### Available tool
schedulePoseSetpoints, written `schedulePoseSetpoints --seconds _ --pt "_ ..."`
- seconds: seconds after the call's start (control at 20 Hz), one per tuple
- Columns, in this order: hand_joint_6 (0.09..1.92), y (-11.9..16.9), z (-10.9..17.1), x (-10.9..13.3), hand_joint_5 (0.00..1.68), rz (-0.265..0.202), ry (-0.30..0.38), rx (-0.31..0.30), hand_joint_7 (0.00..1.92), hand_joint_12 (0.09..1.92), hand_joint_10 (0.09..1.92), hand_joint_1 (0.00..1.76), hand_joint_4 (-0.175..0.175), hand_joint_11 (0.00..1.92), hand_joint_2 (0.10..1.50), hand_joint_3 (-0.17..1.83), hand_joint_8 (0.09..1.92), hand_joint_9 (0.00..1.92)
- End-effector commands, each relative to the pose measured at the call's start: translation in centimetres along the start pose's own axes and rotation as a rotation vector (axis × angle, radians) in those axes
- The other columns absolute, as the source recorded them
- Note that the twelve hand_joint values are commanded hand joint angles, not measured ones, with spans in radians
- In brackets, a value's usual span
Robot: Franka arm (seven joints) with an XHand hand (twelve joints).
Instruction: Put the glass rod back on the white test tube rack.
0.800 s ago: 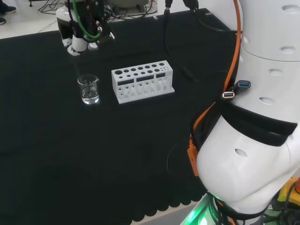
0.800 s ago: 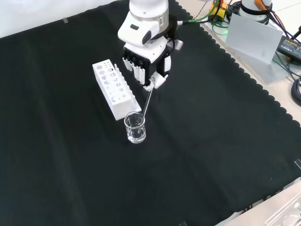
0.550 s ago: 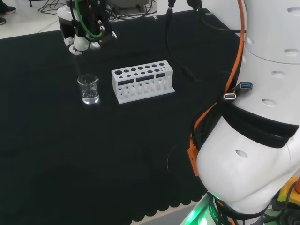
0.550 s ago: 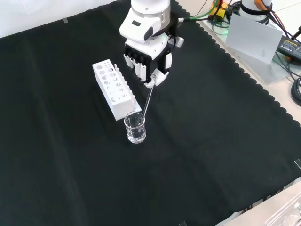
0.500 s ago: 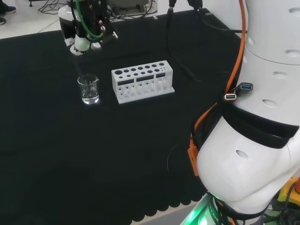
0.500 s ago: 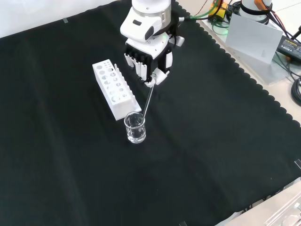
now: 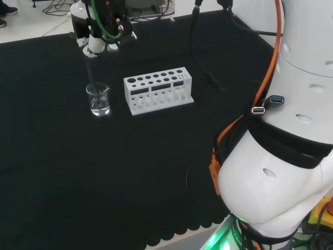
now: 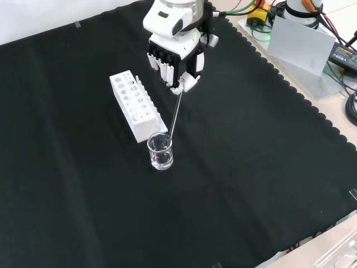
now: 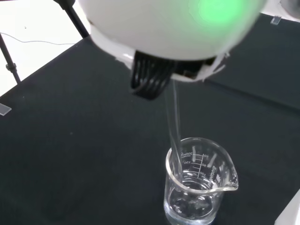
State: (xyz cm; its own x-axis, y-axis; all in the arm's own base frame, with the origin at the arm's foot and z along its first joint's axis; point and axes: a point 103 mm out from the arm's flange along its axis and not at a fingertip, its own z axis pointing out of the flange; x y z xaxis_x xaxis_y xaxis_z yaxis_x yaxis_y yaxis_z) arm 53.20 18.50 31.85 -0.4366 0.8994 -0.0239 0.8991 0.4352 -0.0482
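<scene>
The hand point(image 8: 175, 61) hangs above the cloth with its fingers and thumb pinched on the top of a clear glass rod point(image 8: 174, 114). The rod slants down from the hand, and its lower end stands inside a small glass beaker point(image 8: 160, 151) holding a little clear liquid. In the wrist view the rod point(image 9: 174, 126) runs into the beaker point(image 9: 197, 185) mouth. In the head view the hand point(image 7: 99, 39) is above the beaker point(image 7: 98, 99), with the rod point(image 7: 89, 70) between them. The white test tube rack point(image 8: 136, 105) stands just beside the beaker; in the head view the rack point(image 7: 157, 89) is to its right.
The arm's big white links point(image 7: 291, 156) take up the right of the head view. Cables point(image 7: 208, 78) trail over the cloth behind the rack. A grey box point(image 8: 298, 47) and cables sit off the cloth's edge at the front view's upper right.
The hand has risen with the rod pinched in it, drawing the rod upward in the beaker. Beaker and rack have not moved.
</scene>
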Motion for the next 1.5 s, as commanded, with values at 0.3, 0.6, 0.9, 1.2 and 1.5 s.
schedulePoseSetpoints --seconds 0.3,0.6,0.9,1.2,1.5 --pt "0.57 -1.7 -2.5 -1.4 1.40 0.030 -0.009 -0.028 1.47 0.84 0.23 1.34 -0.175 1.69 0.43 0.97 0.52 1.89" --pt "0.58 -2.3 -3.4 -1.6 1.40 0.036 -0.005 -0.041 1.47 0.84 0.23 1.34 -0.175 1.69 0.43 0.97 0.52 1.89" --pt "0.58 -2.8 -4.1 -1.3 1.40 0.035 0.001 -0.055 1.47 0.84 0.23 1.34 -0.175 1.68 0.43 0.97 0.52 1.89" --pt "0.58 -3.6 -6.4 -1.1 1.40 0.048 -0.016 -0.069 1.47 0.84 0.23 1.34 -0.175 1.68 0.43 0.97 0.52 1.89" --pt "0.58 -4.1 -7.0 -2.5 1.40 0.076 -0.025 -0.070 1.47 0.84 0.23 1.34 -0.175 1.68 0.43 0.97 0.52 1.89"
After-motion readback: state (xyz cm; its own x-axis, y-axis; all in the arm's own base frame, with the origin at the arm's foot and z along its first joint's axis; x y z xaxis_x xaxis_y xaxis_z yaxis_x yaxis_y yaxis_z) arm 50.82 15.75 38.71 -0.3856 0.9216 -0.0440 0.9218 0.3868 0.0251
